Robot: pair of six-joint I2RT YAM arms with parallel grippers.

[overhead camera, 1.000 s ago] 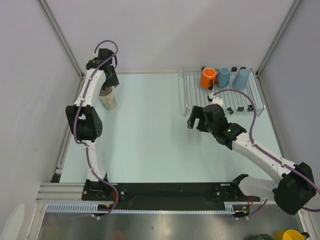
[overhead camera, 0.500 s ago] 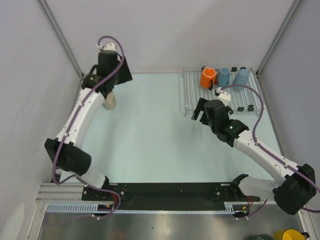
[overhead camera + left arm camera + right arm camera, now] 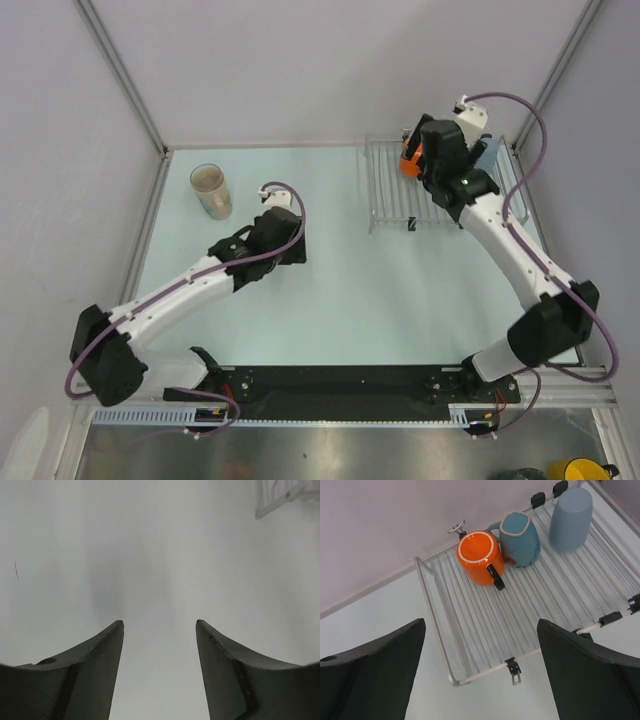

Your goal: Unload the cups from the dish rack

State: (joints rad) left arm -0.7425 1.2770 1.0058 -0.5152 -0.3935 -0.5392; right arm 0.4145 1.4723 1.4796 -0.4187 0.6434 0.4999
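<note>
The dish rack [image 3: 395, 195] stands at the back right and fills the right wrist view [image 3: 520, 615]. On its far end stand an orange mug [image 3: 479, 557], a teal-blue handled mug [image 3: 520, 539] and a light-blue cup [image 3: 570, 517], all upside down. My right gripper [image 3: 481, 625] is open and empty, high above the rack; in the top view [image 3: 434, 163] it covers most of the mugs. The beige tumbler [image 3: 211, 190] stands upright on the table at the back left. My left gripper [image 3: 290, 243] is open and empty over the table [image 3: 159, 622], apart from the tumbler.
A corner of the rack shows at the top right of the left wrist view [image 3: 285, 495]. Grey walls and metal frame posts [image 3: 125, 80] close the back and sides. A yellow mug [image 3: 578, 470] sits outside the workspace at the bottom right.
My left arm has swung away from the tumbler, left standing at the back left, toward the table's middle. My right gripper has moved from in front of the rack to above its far end.
</note>
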